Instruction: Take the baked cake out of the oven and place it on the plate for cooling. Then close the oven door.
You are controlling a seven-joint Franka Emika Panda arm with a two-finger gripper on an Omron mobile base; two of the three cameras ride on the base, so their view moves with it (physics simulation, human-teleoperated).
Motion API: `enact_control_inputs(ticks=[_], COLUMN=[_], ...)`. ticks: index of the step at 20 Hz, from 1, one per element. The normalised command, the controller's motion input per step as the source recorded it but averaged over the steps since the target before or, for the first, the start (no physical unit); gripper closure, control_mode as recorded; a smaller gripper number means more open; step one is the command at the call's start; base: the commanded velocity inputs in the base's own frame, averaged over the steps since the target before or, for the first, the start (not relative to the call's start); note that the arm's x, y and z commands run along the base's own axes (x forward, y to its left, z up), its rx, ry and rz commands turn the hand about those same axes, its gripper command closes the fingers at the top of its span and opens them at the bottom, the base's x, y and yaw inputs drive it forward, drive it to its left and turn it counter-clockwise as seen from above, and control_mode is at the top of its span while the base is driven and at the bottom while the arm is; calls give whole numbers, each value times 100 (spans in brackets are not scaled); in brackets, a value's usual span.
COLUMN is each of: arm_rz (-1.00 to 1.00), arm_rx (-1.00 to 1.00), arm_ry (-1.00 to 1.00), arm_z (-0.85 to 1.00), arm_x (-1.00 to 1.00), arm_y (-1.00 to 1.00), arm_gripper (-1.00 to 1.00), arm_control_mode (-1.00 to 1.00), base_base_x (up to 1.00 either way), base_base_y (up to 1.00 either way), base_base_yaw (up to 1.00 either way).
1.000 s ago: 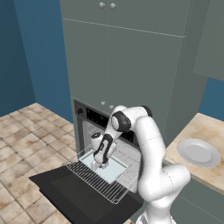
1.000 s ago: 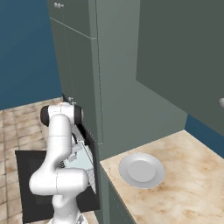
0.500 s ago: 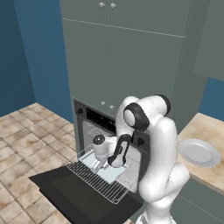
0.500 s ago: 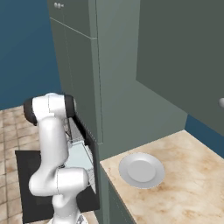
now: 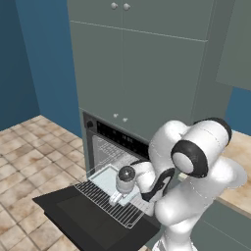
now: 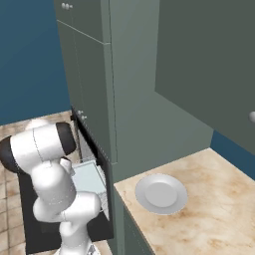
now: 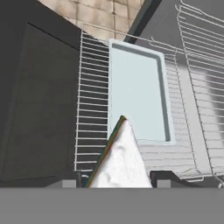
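Observation:
The baked cake [image 7: 119, 159], a small white wedge with a dark, reddish edge, sits between the two dark fingertips [image 7: 162, 178] in the hand view. My gripper [image 7: 116, 180] is shut on it. It hangs just above the pulled-out wire rack [image 7: 92, 113], at the near end of the pale blue tray [image 7: 135, 94]. In the left base view the gripper [image 5: 116, 197] hovers low over that rack [image 5: 110, 206] in front of the oven [image 5: 120, 137]. The oven door [image 5: 83, 223] lies folded down flat. The plate [image 6: 161, 193] rests on the counter to the right of the oven.
A beige stone counter [image 6: 214, 209] carries the plate beside the tall grey cabinet [image 6: 134, 99]. The tray [image 5: 105, 179] stays on the rack. Upper racks [image 7: 197, 52] line the oven cavity. Tiled floor [image 5: 24, 157] spreads to the left.
The arm's elbow has swung down and to the right. The hand has stayed low over the rack with the cake in its grip.

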Motion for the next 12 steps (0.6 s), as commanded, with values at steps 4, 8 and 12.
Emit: enact_control_inputs(ticks=[4,8,12], arm_rz=[0,0,0], arm_rx=[6,6,5], arm_ry=[0,0,0], arm_z=[100,100,100], arm_x=[-5,0,0], arm_y=[6,7,7], arm_gripper=[100,100,100], arm_control_mode=[-100,-100,-100], base_base_x=[0,0,0], base_base_y=[0,0,0], base_base_yaw=[0,0,0])
